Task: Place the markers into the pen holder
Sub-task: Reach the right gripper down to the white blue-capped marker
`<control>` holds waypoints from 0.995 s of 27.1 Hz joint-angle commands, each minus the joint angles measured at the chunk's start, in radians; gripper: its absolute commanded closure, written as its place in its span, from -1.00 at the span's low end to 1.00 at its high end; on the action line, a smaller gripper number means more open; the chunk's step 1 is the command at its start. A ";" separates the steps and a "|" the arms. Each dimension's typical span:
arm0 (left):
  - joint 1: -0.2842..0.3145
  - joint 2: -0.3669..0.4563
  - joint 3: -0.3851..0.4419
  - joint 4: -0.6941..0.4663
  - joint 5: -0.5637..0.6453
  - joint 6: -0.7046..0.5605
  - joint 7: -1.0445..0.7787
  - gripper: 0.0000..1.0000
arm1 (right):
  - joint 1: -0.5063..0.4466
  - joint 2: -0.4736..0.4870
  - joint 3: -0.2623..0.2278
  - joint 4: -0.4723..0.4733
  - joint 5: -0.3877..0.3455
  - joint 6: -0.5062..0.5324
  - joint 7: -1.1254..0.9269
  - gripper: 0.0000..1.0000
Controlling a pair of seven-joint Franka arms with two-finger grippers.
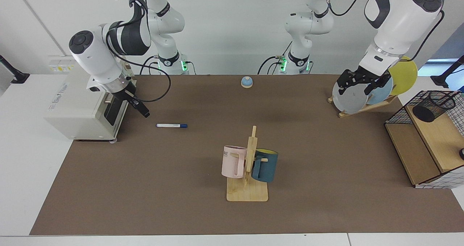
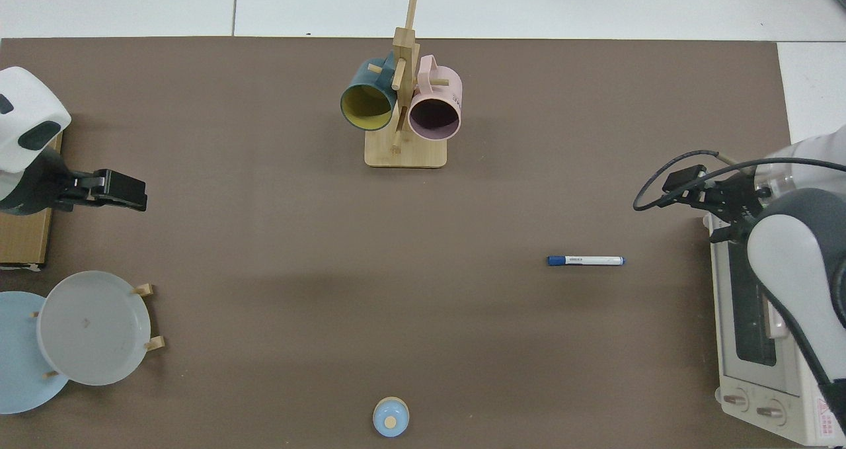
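Bench (image 1: 326, 209): a brown mat covers it, with white surface at the edges.
Toaster oven (image 1: 85, 106): white, at the mat's edge beside the right arm.
Wire rack (image 1: 422, 144): black grid with wooden shelves, at the far end from the oven.
Plate stand (image 1: 364, 106): wooden, holding grey, pale blue and yellow plates on edge.
Mug tree (image 1: 248, 166): wooden, with a pink and a dark teal mug, near the mat's middle.
Pen holder (image 1: 433, 106): black mesh cup, standing upright on the rack's upper shelf.
Right gripper (image 1: 143, 112): in front of the oven door, angled down toward the mat; seen edge-on, with its jaws wide open.
Left gripper (image 1: 359, 84): waits in front of the plates, jaws spread wide and holding nothing.
Bell (image 1: 247, 82): small, blue-topped, at the mat's edge between the arm bases.
Marker (image 1: 172, 125): flat on the mat, blue cap pointing away from the oven, near the right gripper's jaws but clear of them, far from the pen holder.
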 commanded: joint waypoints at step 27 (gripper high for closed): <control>0.002 -0.029 0.007 -0.057 -0.002 0.035 0.007 -1.00 | 0.076 0.117 0.011 -0.281 0.064 0.398 0.611 -1.00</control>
